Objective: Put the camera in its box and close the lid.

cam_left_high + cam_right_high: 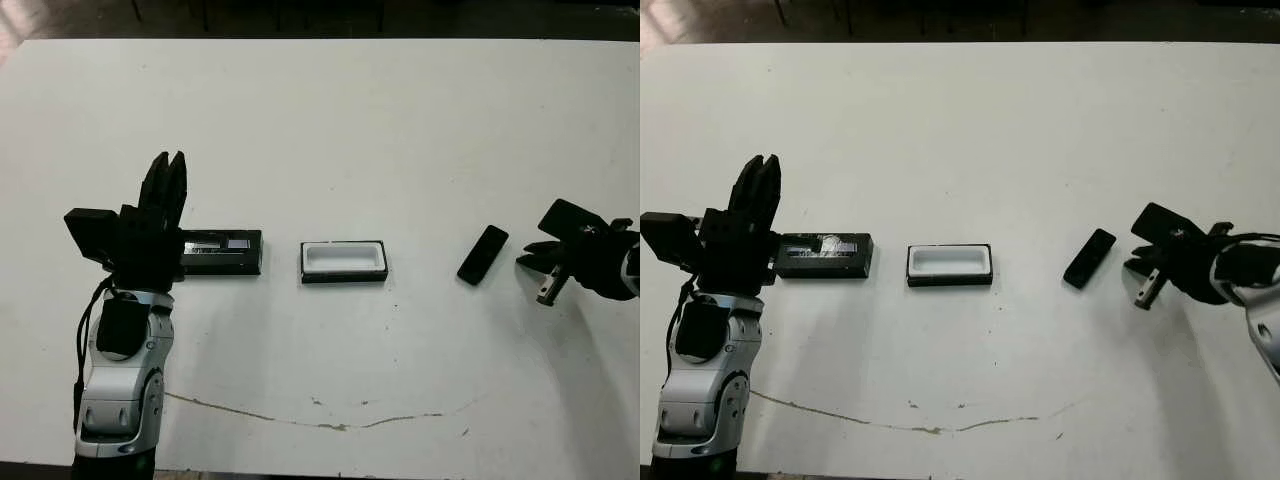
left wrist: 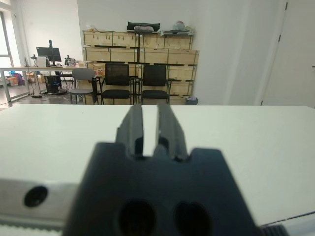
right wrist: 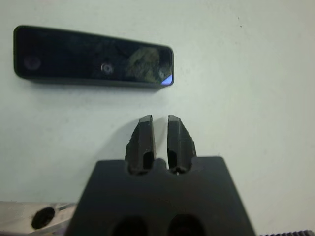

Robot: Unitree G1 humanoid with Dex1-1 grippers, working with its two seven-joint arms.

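The camera (image 3: 93, 57) had a glossy black face that mirrored its surroundings. The bench (image 1: 400, 130) was matt white, scuffed and scratched near the front. The box (image 1: 343, 261) showed a smooth white lining. The right gripper (image 3: 160, 132) looked matt black plastic.

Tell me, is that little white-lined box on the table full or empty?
Empty. The box shows only its bare white lining; the camera lies on the table to its right, and the lid lies to its left.
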